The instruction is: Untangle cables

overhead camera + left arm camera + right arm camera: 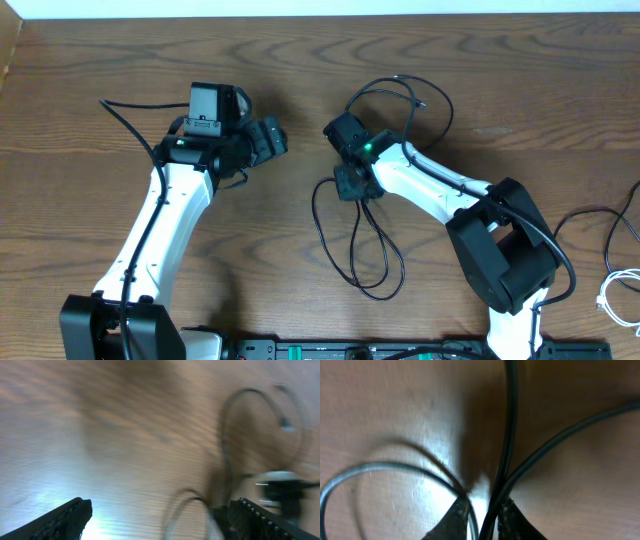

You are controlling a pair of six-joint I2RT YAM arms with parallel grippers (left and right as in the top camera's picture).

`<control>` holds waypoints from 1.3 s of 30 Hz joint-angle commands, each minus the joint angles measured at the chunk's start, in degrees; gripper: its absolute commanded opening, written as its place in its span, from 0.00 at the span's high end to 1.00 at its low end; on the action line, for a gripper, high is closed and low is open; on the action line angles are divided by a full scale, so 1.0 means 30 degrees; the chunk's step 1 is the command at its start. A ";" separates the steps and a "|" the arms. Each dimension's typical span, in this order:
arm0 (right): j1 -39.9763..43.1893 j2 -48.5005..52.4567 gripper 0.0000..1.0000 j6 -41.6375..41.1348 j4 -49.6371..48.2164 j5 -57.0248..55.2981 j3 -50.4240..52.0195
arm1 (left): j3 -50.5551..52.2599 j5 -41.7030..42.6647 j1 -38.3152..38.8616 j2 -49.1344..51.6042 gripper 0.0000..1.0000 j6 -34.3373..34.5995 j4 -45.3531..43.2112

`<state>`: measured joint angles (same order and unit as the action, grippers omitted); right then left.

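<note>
The thin black cable (pixel 362 255) lies in loops at the table's middle, with a further loop (pixel 405 88) and plug behind the right arm. Its strands (pixel 509 425) run between the fingers of my right gripper (pixel 485 520), (pixel 350 186), which stands low over it. The jaws are slightly apart, a bright slit of table shows between them, and the strands lie along the right finger. My left gripper (pixel 272 140), (pixel 160 520) hovers wide open to the left of the loops, holding nothing. The white cable (pixel 612 296) lies apart at the far right edge.
A thin dark cable strand (pixel 590 214) curves near the white one at the right edge. The left wrist view is blurred; it shows the black loop (pixel 226 430) and the right arm's gripper (pixel 282 487) ahead. The arm bases stand at the front edge.
</note>
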<state>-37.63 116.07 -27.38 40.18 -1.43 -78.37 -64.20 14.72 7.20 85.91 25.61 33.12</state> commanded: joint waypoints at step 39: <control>-0.0583 -0.0182 0.99 0.6076 -0.6681 -0.0073 0.3541 | -0.0051 -0.8072 -0.2310 -0.0168 0.07 0.2018 0.2317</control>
<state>-38.89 114.67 -10.02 19.07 -1.04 -69.63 -64.20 -8.32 0.47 85.93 31.33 40.03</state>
